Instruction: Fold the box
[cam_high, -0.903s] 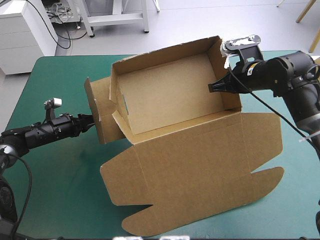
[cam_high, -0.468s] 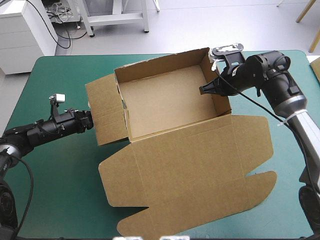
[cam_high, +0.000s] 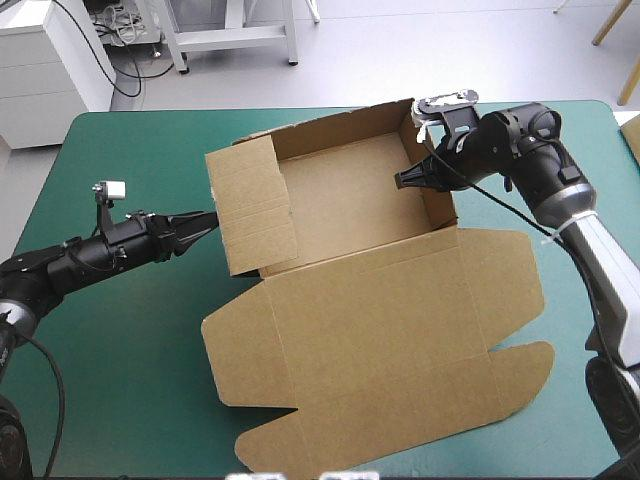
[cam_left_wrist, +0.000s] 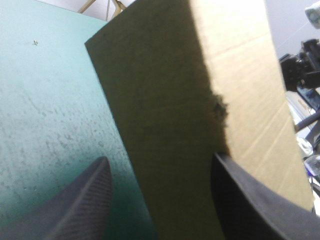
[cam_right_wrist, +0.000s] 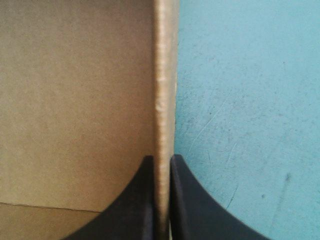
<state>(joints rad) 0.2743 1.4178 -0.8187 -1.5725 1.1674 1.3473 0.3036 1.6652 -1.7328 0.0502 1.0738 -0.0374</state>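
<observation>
Box (cam_high: 340, 200) sits mid-surface (cam_high: 120, 350) on the teal-green cover, tray walls up at the far side, big lid (cam_high: 390, 340) lying flat toward the near edge. Its left side flap (cam_high: 250, 205) leans in over the tray. My right end effector (cam_high: 402, 181) is clamped on the right wall (cam_high: 440, 190). My left end effector (cam_high: 205, 220) is spread wide with the flap edge between its fingers. Can't quite tell if they're touching it.

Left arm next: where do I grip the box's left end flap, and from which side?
Take the left end flap along its edge nearest the table's left, approaching from that side. The flap stands raised, tilted over the box, and that edge sits between the left gripper's open fingers. The right gripper, shut on the opposite wall, should steady the box.
</observation>
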